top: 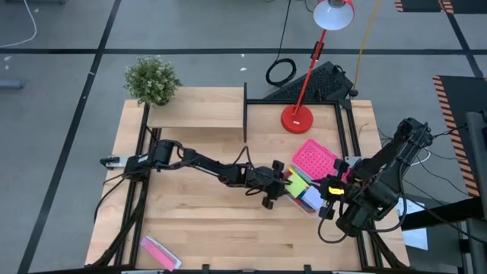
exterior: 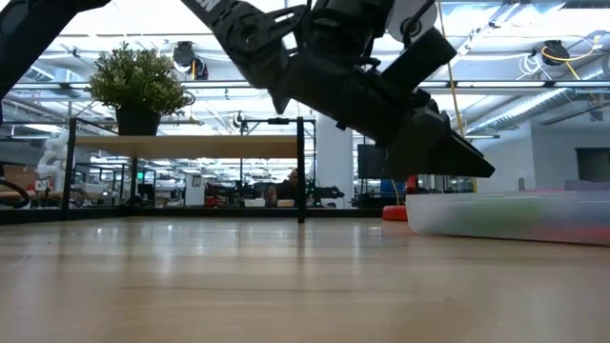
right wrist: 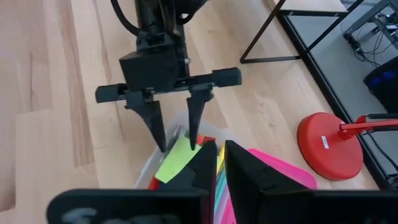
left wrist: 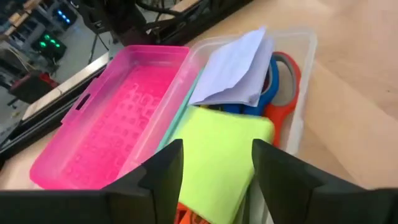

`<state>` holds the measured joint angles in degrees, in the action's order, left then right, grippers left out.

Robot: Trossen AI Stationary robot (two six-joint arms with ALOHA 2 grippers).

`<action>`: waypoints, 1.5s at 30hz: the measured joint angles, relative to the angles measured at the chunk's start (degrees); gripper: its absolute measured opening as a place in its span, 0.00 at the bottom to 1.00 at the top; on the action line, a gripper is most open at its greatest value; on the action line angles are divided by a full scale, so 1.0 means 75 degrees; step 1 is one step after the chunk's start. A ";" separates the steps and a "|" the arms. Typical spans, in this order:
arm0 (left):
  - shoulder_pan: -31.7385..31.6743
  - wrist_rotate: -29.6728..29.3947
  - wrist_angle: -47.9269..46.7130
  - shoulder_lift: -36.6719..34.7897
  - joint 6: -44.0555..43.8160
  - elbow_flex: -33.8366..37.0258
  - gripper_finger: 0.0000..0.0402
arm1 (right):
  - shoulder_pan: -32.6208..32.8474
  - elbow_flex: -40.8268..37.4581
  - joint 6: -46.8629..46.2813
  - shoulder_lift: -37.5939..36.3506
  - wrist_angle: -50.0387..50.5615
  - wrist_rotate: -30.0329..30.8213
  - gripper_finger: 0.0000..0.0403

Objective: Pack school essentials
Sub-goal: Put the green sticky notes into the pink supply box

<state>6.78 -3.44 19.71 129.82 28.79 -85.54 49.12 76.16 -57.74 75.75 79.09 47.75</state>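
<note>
**Both grippers meet over the clear box**

From above: the left gripper [top: 275, 185] reaches across the pale wooden table [top: 198, 221] to the clear plastic box [top: 304, 192], where a lime-green sticky-note pad [top: 298, 183] and a pale-blue paper pad [top: 312, 198] lie. The right gripper [top: 332, 190] sits at the box's other side. The pink perforated lid [top: 314, 158] lies just beside the box; a flat pink-and-white packet [top: 159, 252] rests well apart, near the front edge.

At table height: one dark gripper hangs just above the box's rim — fingers angled down.

Left wrist: the fingers [left wrist: 165, 174] stand apart, straddling the lime-green pad inside the box. Blue-handled scissors [left wrist: 268, 78] and red-handled scissors [left wrist: 287, 102] lie under the pale-blue pad.

Right wrist: its own fingers [right wrist: 245, 171] are nearly together, a narrow gap between them, nothing visibly held — the left gripper's tips flank the green pad's edge.
</note>
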 joint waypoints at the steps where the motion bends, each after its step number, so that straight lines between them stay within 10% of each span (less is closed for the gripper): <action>1: -0.0005 0.0020 -0.0140 -0.0003 -0.0006 -0.0079 0.49 | 0.0000 0.0000 0.0003 0.0000 0.0000 0.0000 0.06; 15: -0.0052 -0.0021 -0.1143 -0.0498 -0.0599 -0.0337 0.45 | -0.0014 -0.0677 -0.0005 0.0000 -0.0422 0.0032 0.06; 27: -0.0472 -0.1435 -0.6760 -0.3812 -0.1888 -0.0021 0.30 | -0.2234 -0.2994 0.1487 -0.0003 -0.3549 -0.2368 0.00; 34: -0.0481 -0.1424 -0.6224 -0.5735 -0.2351 0.2343 0.23 | -0.4265 -0.4330 0.3716 0.0000 -0.6002 -0.4542 0.00; 45: -0.0442 -0.1434 -0.5606 -0.7605 -0.2736 0.4063 0.23 | -0.5702 -0.4786 0.4450 0.0000 -0.6303 -0.4988 0.00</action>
<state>3.46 -14.20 -22.34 72.78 8.26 -55.07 6.36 40.26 -24.36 75.75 31.82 10.34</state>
